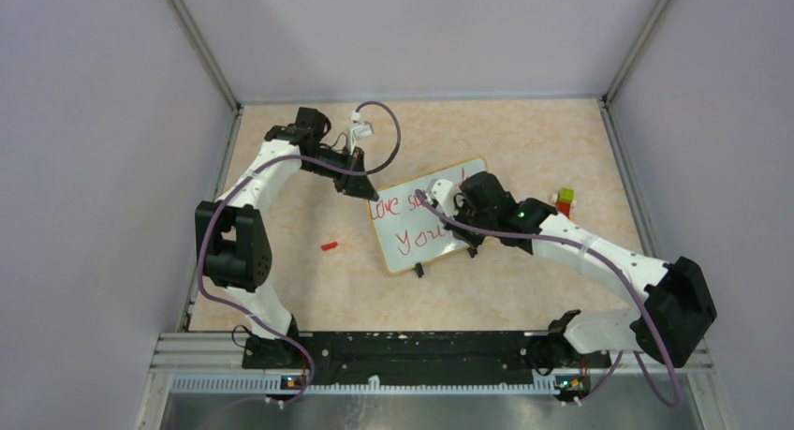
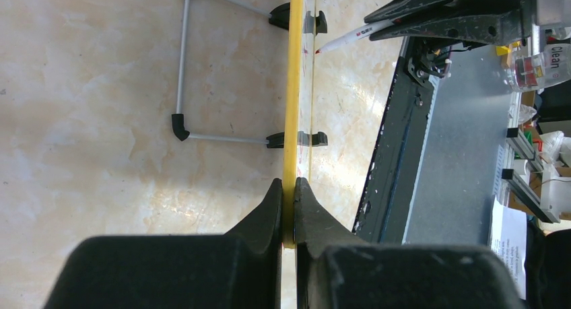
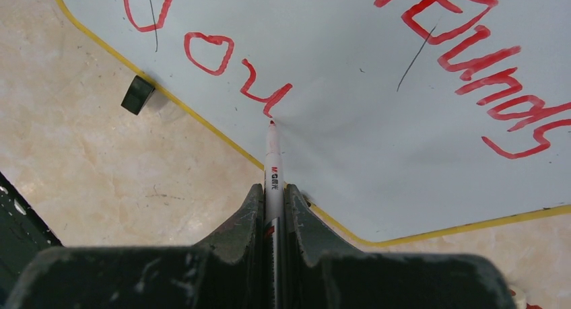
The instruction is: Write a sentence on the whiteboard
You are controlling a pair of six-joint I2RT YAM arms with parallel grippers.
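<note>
Near the middle of the table point(image 1: 309, 294), your left gripper point(image 2: 288, 188) pinches the board point(image 1: 398, 255) by its yellow rim. Your right gripper point(image 3: 273, 191) squeezes the pen point(image 3: 273, 157), its tip at the end of the red words point(image 3: 266, 101). Push too hard and the board may slip or tip, and the line will smear.

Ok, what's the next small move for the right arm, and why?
Probably lift the marker straight off the board: its tip sits at the tail of the "u" in "You", which looks finished. The left fingers clamp the board, so it should stay put.
</note>
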